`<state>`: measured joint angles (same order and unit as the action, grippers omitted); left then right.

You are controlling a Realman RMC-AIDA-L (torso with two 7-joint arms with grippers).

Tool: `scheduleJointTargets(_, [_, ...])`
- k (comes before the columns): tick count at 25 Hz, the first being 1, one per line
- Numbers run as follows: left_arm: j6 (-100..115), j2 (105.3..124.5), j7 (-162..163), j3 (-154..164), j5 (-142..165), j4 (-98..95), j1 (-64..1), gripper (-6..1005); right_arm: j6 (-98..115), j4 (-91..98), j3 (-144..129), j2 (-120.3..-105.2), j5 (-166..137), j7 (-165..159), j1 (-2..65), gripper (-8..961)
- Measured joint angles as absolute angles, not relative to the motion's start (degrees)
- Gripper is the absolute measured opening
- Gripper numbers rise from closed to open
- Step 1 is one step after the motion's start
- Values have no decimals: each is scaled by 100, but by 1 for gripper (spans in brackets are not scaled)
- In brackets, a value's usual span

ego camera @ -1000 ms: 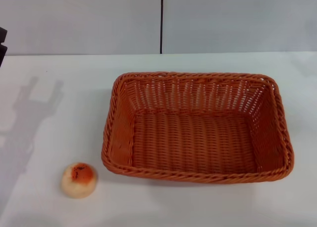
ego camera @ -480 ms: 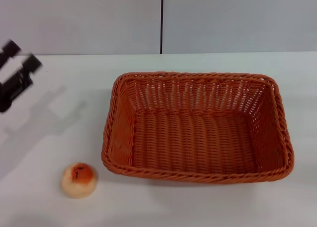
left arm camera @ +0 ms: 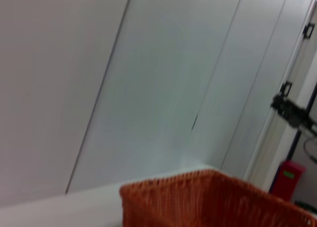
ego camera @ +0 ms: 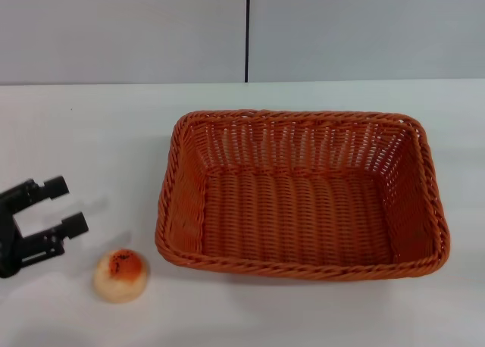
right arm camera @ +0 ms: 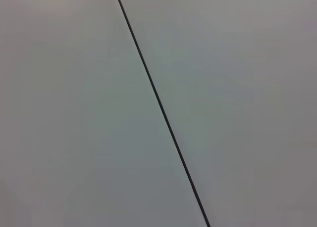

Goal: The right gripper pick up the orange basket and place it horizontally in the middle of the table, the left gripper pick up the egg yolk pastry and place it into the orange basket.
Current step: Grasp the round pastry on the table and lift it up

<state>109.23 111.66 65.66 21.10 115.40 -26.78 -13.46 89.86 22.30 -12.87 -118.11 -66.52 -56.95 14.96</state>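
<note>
i've got the table [ego camera: 91,127] filling my head view, broad and white, running back to a grey panelled wall [ego camera: 364,29] with one dark vertical seam. the orange basket [ego camera: 301,195] sits on it, lying flat with its long side across my view, roughly central and a bit toward my right. it is open side up, braided rim all round, woven floor showing and nothing inside it. from the left wrist view i catch one corner of the same basket [left arm camera: 213,199] low in the picture, with the wall panels behind it and a red box [left arm camera: 287,180] off past its far end.

now the left gripper [ego camera: 67,205], in from my left edge, well above the tabletop on the near-left side. its two chunky black fingers [ego camera: 54,186] are spread apart with a clear gap between them and nothing held, tips pointing toward the basket.

the egg yolk pastry [ego camera: 120,274] rests on the table near the front edge, just outside the basket's near-left corner, not touching it. it sits just beside and in front of the left gripper, glazed orange top facing up.

the right gripper is out of sight in every view; its wrist camera shows only the wall and the seam, so i can't tell how its fingers stand.
</note>
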Motion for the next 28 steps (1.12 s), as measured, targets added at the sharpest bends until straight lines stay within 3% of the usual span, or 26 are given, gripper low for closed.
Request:
scheduleJointTargets(18, [9880,11526,6386,2176,12694,-2671,-1291,775,8871,2201,-1277,-11825,-6644,-5607,1815,586])
scheduleJointTargets(28, [9703,11571,6277,2223,12801,-2667,-1299,774,8867,2090,-1280,-11830,-6644,-5607,1871,586])
